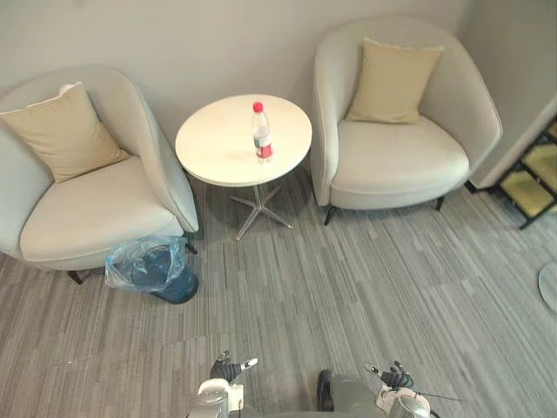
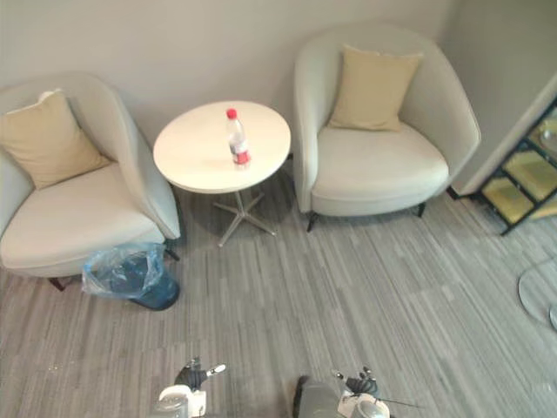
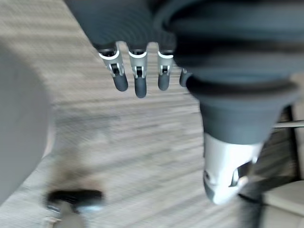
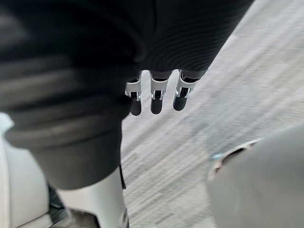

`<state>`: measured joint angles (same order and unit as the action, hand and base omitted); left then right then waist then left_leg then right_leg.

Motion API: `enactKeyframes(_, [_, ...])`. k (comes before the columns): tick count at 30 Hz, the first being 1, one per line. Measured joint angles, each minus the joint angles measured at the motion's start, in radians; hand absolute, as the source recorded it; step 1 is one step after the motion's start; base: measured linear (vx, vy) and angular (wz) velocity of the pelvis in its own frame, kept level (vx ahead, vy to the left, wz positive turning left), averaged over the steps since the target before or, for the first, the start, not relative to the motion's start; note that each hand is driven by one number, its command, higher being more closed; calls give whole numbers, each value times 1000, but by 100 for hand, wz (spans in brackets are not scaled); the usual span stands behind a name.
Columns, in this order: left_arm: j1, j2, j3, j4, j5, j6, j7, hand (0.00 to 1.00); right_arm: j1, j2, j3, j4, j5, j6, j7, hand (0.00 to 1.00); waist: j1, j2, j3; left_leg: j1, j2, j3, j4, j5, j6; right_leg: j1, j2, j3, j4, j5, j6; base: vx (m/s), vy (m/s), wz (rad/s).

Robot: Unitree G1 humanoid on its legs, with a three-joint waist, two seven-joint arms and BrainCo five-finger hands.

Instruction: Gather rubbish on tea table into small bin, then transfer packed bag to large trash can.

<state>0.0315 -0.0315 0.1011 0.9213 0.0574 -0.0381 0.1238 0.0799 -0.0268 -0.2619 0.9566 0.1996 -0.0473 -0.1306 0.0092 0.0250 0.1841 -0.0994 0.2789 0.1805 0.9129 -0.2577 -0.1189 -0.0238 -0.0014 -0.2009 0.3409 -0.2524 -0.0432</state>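
A clear, red-capped plastic bottle (image 1: 261, 132) stands upright on the round white tea table (image 1: 218, 152). The small dark bin (image 1: 177, 285) with a blue plastic liner (image 1: 139, 261) sits on the floor at the table's 7 o'clock. The left hand (image 1: 228, 369) and right hand (image 1: 398, 378) hang at 6 o'clock, fingers relaxed and empty.

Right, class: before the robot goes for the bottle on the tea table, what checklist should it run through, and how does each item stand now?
1. Bottle upright on tea table: ok.
2. Left hand empty, fingers straight: ok.
3. Right hand empty, fingers straight: ok.
4. Small bin, lined with a blue bag, on the floor beside the left armchair: ok.
5. Bottle within reach: probably not ok; both hands hang well short of the table.
6. Bottle empty: cannot tell.
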Motion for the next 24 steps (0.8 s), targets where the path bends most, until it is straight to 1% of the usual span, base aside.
enactKeyframes(1, [1, -2, 0, -8, 0, -1, 1, 0, 2, 4, -2, 0, -1, 0, -2, 0, 2, -5, 2, -30, 1, 27, -17, -9, 15, 26, 0, -2, -19, -3, 3, 229, -70, 7])
enactKeyframes(2, [0, -3, -2, -9, -1, -2, 1, 0, 4, 10, -6, 1, -1, 0, -4, 0, 5, -9, 1, -63, -8, 62, -82, -19, 24, 52, -2, -4, -47, -3, 8, 245, -9, -4])
enactKeyframes(3, [-3, -3, -4, -9, -1, -4, 0, 0, 5, 11, -9, 3, -1, 1, -5, 0, 8, -12, 1, -81, -45, 88, -226, -19, 29, 76, -14, -4, -68, -4, 22, 228, 28, -5])
enactKeyframes(4, [-7, -2, -4, -7, 0, -5, 0, 0, 6, 12, -9, 4, -1, 1, -6, 0, 9, -13, 2, -84, -80, 92, -346, -4, 40, 88, -25, -1, -73, -10, 26, 334, 81, -1])
enactKeyframes(5, [-11, -1, -6, -5, -1, -5, 0, 0, 5, 11, -9, 6, -2, 1, -6, 0, 10, -13, 2, -91, -123, 91, -492, 38, 46, 102, -37, 2, -82, -20, 30, 382, 134, -14])
enactKeyframes(6, [-12, 6, -14, -5, -1, -8, 1, 0, 0, 12, -9, 26, -3, 3, -6, 0, 30, -27, 5, -68, -172, 77, -591, 165, 57, 124, -57, 29, -91, -28, 50, 488, 165, -28])
enactKeyframes(7, [-13, 17, -24, 0, -1, -13, 1, 0, -3, 9, -8, 45, -3, 5, -6, 0, 45, -42, -2, -39, -197, 91, -633, 178, 77, 135, -68, 58, -112, -26, 61, 443, 137, -25])
enactKeyframes(8, [-20, 26, -43, 19, -1, -15, 1, 0, -4, 12, -8, 55, -4, 7, -5, 0, 42, -41, -18, -41, -209, 93, -623, 169, 94, 152, -75, 83, -145, -12, 66, 572, 212, -3])
enactKeyframes(9, [-29, 50, -43, 24, -1, -15, -2, 0, -18, 13, -8, 77, -5, 10, -4, 0, 31, -56, -6, -74, -200, 97, -536, 145, 113, 174, -81, 118, -174, 23, 73, 475, 215, 8])
enactKeyframes(10, [-32, 57, -40, 24, -1, -17, -2, 0, -27, 18, -8, 86, -6, 11, -4, 0, 35, -62, -2, -94, -198, 100, -482, 139, 121, 181, -84, 136, -169, 33, 77, 435, 239, -2])
enactKeyframes(11, [-34, 70, -41, 34, 0, -18, -2, 0, -35, 25, -8, 88, -9, 11, -3, 0, 43, -64, -8, -101, -218, 89, -472, 100, 122, 181, -89, 158, -135, 34, 86, 269, 177, -14])
enactKeyframes(12, [-34, 66, -44, 51, 0, -16, -2, 0, -17, 18, -10, 88, -16, 10, -3, 0, 39, -54, -17, -70, -220, 75, -528, 89, 123, 167, -77, 165, -84, 24, 100, 266, 177, -27])
enactKeyframes(13, [-36, 71, -49, 69, -1, -14, -1, 0, -23, 5, -6, 93, -38, 11, 3, 0, 45, -56, -23, -16, -236, 83, -572, 53, 121, 107, -94, 183, 84, -7, 146, 401, 199, -20])
enactKeyframes(14, [-36, 86, -63, 79, -1, -13, -2, 0, -24, 8, -7, 92, -49, 10, 6, 0, 39, -69, -17, 30, -261, 86, -616, 50, 127, 44, -119, 185, 245, 12, 189, 357, 140, -11])
enactKeyframes(15, [-37, 102, -83, 91, 0, -11, -5, 0, -23, 17, -13, 87, -49, 8, 11, 0, 35, -81, -13, 87, -286, 79, -657, 47, 135, -18, -144, 187, 407, 44, 218, 443, 117, 27])
enactKeyframes(16, [-38, 111, -94, 111, 0, -1, -6, 0, -26, 18, -13, 83, -52, 9, 15, 0, 20, -80, -13, 138, -296, 65, -678, 37, 143, -56, -162, 160, 518, 0, 180, 395, 57, 43])
enactKeyframes(17, [-35, 114, -101, 117, 0, 3, -8, 0, -32, 16, -9, 83, -59, 9, 16, 0, 12, -79, -12, 175, -297, 48, -697, 37, 144, -69, -164, 130, 538, -29, 151, 397, 38, 54])
enactKeyframes(18, [-35, 114, -103, 123, 0, 3, -11, 0, -36, 15, -8, 83, -73, 9, 17, 0, 8, -74, -11, 209, -293, 34, -720, 38, 143, -87, -162, 92, 532, -56, 129, 384, 0, 53])
enactKeyframes(19, [-35, 114, -104, 131, 0, 3, -13, 0, -41, 15, -8, 82, -82, 9, 19, 0, 6, -67, -10, 235, -282, 18, -734, 38, 143, -112, -153, 55, 496, -80, 98, 365, -32, 58])
enactKeyframes(20, [-35, 114, -105, 132, 0, 3, -14, 0, -43, 12, -9, 77, -83, 7, 21, 0, 4, -61, -7, 254, -267, 1, -735, 38, 142, -147, -133, 44, 427, -95, 82, 422, -81, 56])
enactKeyframes(21, [-35, 114, -105, 132, 0, 3, -13, 0, -46, 8, -9, 76, -81, 7, 23, 0, 3, -57, -4, 266, -258, -7, -735, 38, 142, -166, -115, 58, 376, -94, 81, 352, -97, 50])
enactKeyframes(22, [-31, 114, -105, 132, 0, 3, -13, 0, -49, 4, -9, 72, -81, 7, 24, 0, 0, -52, -2, 284, -249, -22, -735, 38, 142, -191, -89, 83, 293, -80, 76, 356, -142, 44])
enactKeyframes(23, [-26, 115, -101, 132, 2, 3, -13, 0, -50, 4, -9, 67, -81, 7, 24, 0, -4, -51, -1, 303, -243, -34, -736, 37, 141, -200, -68, 113, 198, -36, 73, 378, -165, 48])
enactKeyframes(24, [-17, 117, -99, 131, 3, 2, -13, 0, -47, 5, -7, 67, -81, 8, 24, 0, -4, -56, -6, 317, -245, -43, -735, 28, 121, -195, -49, 151, 69, 73, 71, 383, -181, 46])
